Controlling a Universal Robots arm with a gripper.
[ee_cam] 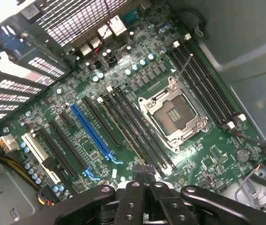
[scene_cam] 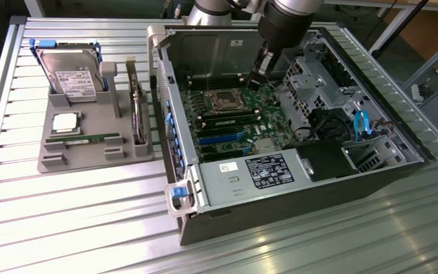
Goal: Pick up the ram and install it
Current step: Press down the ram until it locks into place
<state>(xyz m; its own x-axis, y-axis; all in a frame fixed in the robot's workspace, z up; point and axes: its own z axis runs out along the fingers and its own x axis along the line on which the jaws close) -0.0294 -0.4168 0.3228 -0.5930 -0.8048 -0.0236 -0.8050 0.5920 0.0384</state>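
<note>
1. Computer case point(scene_cam: 203, 228): lying open on its side and surrounding the gripper point(ee_cam: 144, 171), which is reaching down inside it.
2. Grey tray point(scene_cam: 59, 160): sitting outside the case, well apart from the gripper, past the case wall toward the exterior view's left.
3. Motherboard point(ee_cam: 208, 159): lying directly beneath the gripper, with its long dark memory slots running away from the fingertips.
4. Hard drive point(scene_cam: 71, 77): standing at the far end of the tray, well away from the gripper.
5. Gripper: hanging with its fingers pressed together and carrying nothing that can be seen. Its tips are hovering close over the near end of the slots beside the socket; actual contact cannot be told.
6. Processor socket point(ee_cam: 175, 115): lying open and empty just beyond the fingertips, to one side of the slots.
7. Processor chip point(scene_cam: 65, 121): resting on the tray, farther from the gripper than the ram is.
8. Ram point(scene_cam: 89, 138): lying flat in the tray's front groove, outside the case and well apart from the gripper. Its long axis is running across the exterior view, roughly in line with the slots, so reaching it is looking like a sideways trip out over the case wall.
9. Second green stick point(scene_cam: 227, 121): seeming to be sitting in a slot near the gripper's tips; whether it is fully seated is unclear.
</note>
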